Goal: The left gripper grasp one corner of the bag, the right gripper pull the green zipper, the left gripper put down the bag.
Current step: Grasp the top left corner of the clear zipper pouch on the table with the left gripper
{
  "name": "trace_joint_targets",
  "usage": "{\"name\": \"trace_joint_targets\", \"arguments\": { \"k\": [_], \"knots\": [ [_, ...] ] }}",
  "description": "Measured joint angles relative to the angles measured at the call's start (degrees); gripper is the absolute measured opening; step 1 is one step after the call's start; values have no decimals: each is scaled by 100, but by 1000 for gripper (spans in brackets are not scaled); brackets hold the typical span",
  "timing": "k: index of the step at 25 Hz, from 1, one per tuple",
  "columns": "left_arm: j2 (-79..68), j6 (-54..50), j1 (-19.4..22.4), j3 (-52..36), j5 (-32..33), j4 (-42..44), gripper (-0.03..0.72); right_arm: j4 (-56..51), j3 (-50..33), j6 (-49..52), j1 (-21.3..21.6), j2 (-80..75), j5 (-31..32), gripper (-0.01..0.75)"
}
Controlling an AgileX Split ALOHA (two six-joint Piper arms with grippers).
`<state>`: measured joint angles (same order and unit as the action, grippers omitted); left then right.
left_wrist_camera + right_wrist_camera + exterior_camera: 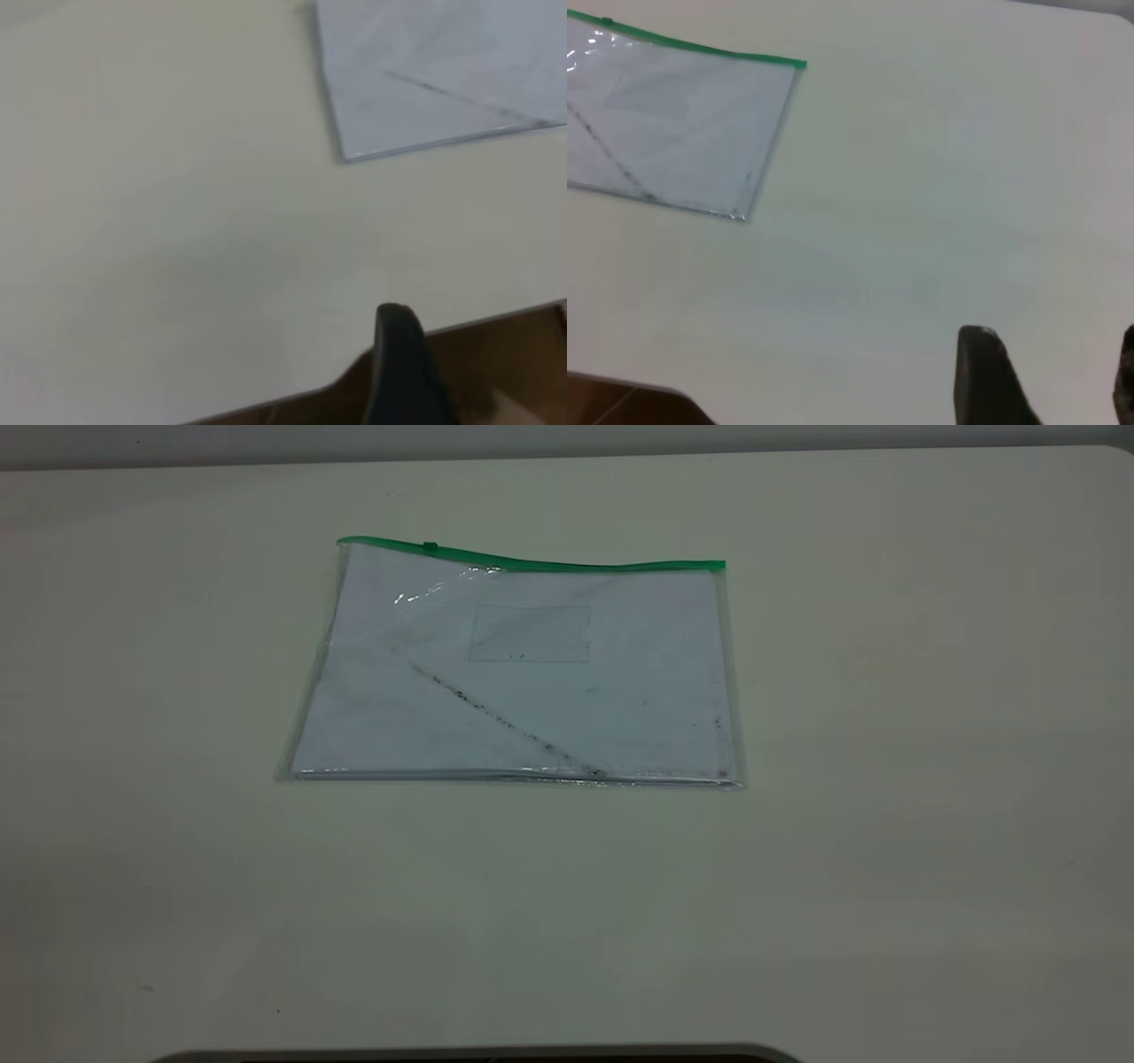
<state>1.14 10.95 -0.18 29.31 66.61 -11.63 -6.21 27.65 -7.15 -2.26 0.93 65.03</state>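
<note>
The bag (523, 673) lies flat in the middle of the table, a clear pouch with pale sheets, a faint rectangle and a dark diagonal smudge. The green zipper (567, 564) runs along its far edge, with the slider tab (431, 547) near the left end. Neither gripper shows in the exterior view. In the left wrist view the left gripper (483, 314) hangs over the table's edge, well away from a corner of the bag (443, 80); only one finger (400, 354) shows. In the right wrist view the right gripper (1052, 335) is open and empty above bare table, far from the bag (673, 124) and zipper (700, 49).
The pale table (886, 824) is bare around the bag. Its edge (478, 320) shows in the left wrist view, with brown floor beyond it. A dark strip (478, 1056) lies at the table's near edge.
</note>
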Motion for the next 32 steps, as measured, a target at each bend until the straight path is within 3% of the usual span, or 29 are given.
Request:
{"name": "trace_joint_targets", "arguments": {
  "k": [10, 16, 20, 24, 28, 32],
  "knots": [
    [0, 0, 0, 0, -86, -652, 496, -82, -5, 46, 0, 0, -7, 386],
    [-528, -526, 0, -8, -1426, -594, 496, -718, 8, -132, 0, -830, -268, 386],
    [-1795, -435, 0, -8, -2104, -480, 496, -802, 20, -919, 0, -2098, -1042, 405],
    [-3230, -231, 0, 258, -2632, -480, 496, -1152, 20, -1804, 0, -3357, -2121, 483],
    [-4565, 9, 0, 782, -2806, -480, 530, -2187, 70, -2969, 0, -4565, -3213, 545],
    [-5760, 273, 0, 1232, -3002, -480, 588, -3655, 437, -4599, 0, -5748, -3586, 552]
  ]
}}
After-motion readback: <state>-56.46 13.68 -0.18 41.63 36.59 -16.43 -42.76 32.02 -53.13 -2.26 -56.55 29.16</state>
